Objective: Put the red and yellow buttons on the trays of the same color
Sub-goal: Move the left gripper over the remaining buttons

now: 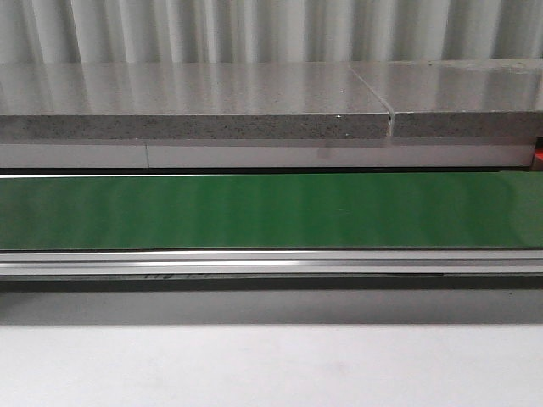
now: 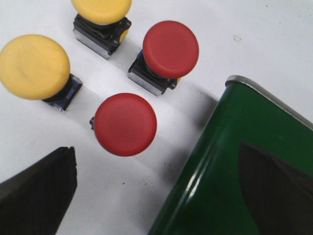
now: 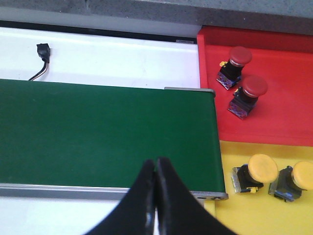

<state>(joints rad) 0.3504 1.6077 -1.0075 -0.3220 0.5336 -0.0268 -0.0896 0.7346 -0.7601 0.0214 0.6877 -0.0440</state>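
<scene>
In the left wrist view, two red buttons and two yellow buttons stand on the white table. My left gripper hangs open above them, empty, its fingers spread wide; the nearer red button is just beyond the gap. In the right wrist view, a red tray holds two red buttons. A yellow tray holds two yellow buttons. My right gripper is shut on nothing above the green belt.
A green conveyor belt with a metal frame runs across the front view, with a grey stone ledge behind it. The belt's end lies under one left finger. A black plug with a cable lies on the white table beyond the belt.
</scene>
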